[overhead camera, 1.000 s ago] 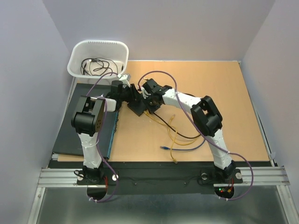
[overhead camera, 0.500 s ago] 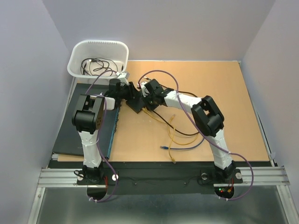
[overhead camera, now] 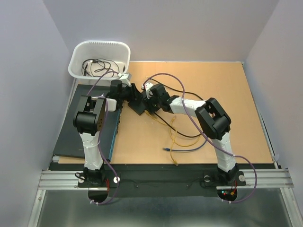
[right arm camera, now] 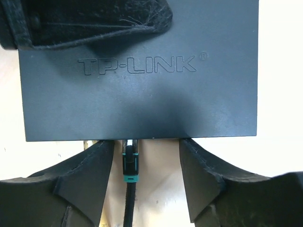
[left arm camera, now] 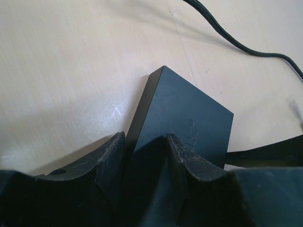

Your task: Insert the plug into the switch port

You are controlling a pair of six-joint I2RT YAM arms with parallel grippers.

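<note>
The black TP-LINK switch box (right arm camera: 142, 94) lies flat on the tan table (overhead camera: 227, 94); from above, the box (overhead camera: 138, 107) sits between both grippers. A plug (right arm camera: 129, 166) with a teal boot on a black cable sits pushed into the box's near edge. The switch port itself is hidden under that edge. My right gripper (right arm camera: 146, 158) is open, its fingers (right arm camera: 97, 165) standing either side of the plug without touching it. My left gripper (left arm camera: 144, 149) is shut on the box (left arm camera: 184, 111) at one end, its finger (right arm camera: 94, 19) lying over the top.
A white basket (overhead camera: 78, 64) with dark cables stands at the back left. Yellow cables (overhead camera: 177, 137) and a blue-tipped cable (overhead camera: 166, 149) lie in front of the box. A dark flat slab (overhead camera: 68, 132) covers the left side. A black cable (left arm camera: 236, 42) runs beyond the box.
My right gripper has opened and let go of the plug, which stays in the box's edge. The left gripper keeps its hold on the box.
</note>
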